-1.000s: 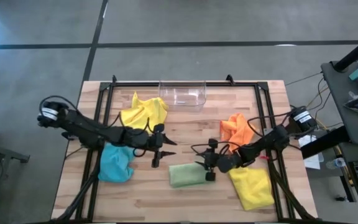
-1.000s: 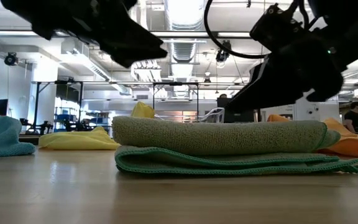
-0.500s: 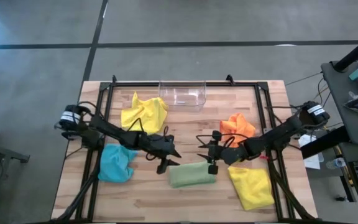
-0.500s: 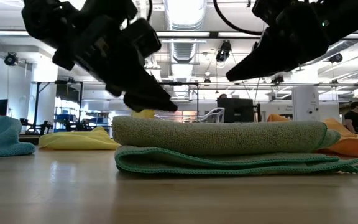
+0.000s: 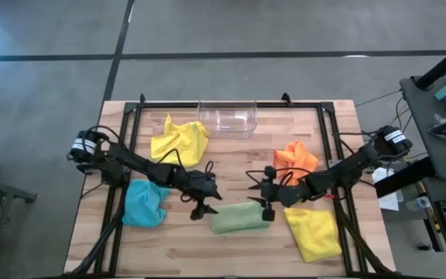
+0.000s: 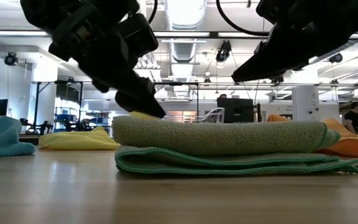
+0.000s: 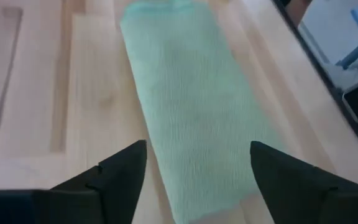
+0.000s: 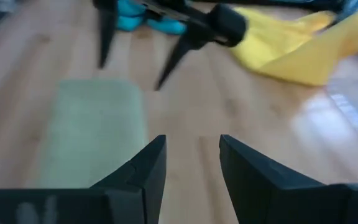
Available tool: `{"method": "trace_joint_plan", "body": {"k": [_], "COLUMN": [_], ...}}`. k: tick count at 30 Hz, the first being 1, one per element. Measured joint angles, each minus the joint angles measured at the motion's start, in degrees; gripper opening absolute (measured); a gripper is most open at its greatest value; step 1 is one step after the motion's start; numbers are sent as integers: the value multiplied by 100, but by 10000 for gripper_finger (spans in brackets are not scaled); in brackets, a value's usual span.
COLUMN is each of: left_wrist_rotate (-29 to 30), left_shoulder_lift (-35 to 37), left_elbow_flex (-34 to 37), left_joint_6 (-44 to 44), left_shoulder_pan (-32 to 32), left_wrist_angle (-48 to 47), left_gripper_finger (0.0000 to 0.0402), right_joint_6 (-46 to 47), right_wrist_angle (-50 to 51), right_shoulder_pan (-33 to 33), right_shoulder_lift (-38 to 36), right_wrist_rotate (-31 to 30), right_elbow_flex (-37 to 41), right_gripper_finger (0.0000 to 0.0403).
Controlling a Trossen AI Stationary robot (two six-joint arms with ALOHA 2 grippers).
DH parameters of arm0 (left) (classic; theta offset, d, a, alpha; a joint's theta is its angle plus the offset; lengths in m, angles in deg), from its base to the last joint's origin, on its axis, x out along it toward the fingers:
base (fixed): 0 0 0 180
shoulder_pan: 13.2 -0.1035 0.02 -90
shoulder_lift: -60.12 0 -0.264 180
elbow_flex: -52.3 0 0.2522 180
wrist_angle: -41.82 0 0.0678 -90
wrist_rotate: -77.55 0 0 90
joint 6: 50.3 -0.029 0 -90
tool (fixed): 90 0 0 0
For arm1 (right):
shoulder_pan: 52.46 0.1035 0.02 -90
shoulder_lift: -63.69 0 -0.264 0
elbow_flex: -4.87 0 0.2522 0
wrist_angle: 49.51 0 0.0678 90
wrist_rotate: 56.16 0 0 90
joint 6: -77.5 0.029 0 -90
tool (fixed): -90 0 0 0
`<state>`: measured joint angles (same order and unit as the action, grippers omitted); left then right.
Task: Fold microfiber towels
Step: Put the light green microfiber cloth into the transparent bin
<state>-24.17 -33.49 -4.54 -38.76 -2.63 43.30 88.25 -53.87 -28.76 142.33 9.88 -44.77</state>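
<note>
A pale green towel, folded into a thick strip, lies flat on the wooden table, long side running left to right. My left gripper hovers open just above the strip's left end. In the left wrist view its fingers stand wide apart with the towel ahead between them. Whether a fingertip grazes the cloth I cannot tell. My right gripper hangs open above the strip's right end, well clear of it, with nothing between its fingers.
A crumpled yellow towel lies far left and a blue one near left. An orange one lies on the right, with a second yellow one near right. A clear plastic bin stands at the far edge.
My left gripper has come down and toward the table's near edge, tipping downward onto the green towel's left end, and has opened wider. My right gripper has risen off the towel's right end. The folded towel has stayed where it was.
</note>
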Motion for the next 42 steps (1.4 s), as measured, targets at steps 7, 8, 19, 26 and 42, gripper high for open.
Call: {"method": "trace_joint_plan", "body": {"k": [7, 8, 19, 26, 42], "left_wrist_rotate": [30, 42, 174, -185, -831], "left_shoulder_lift": [85, 70, -44, -268, -1117], "left_elbow_flex": [127, 152, 219, 212, -163], "left_joint_6": [-15, 20, 1291, 1780, 2058], "left_shoulder_pan": [201, 243, 167, 73, 63], "left_wrist_angle": [129, 121, 286, 281, 472], "left_gripper_finger": [279, 279, 279, 279, 279], "right_joint_6": [231, 293, 538, 595, 515], "right_wrist_angle": [-42, -52, -110, -149, -133], "right_shoulder_pan": [184, 213, 280, 293, 293], "right_shoulder_lift": [284, 332, 772, 806, 806], "right_wrist_rotate": [1031, 1033, 1046, 1048, 1048], "right_elbow_flex": [0, 0, -7, -9, -6], "right_gripper_finger": [132, 129, 112, 111, 112]}}
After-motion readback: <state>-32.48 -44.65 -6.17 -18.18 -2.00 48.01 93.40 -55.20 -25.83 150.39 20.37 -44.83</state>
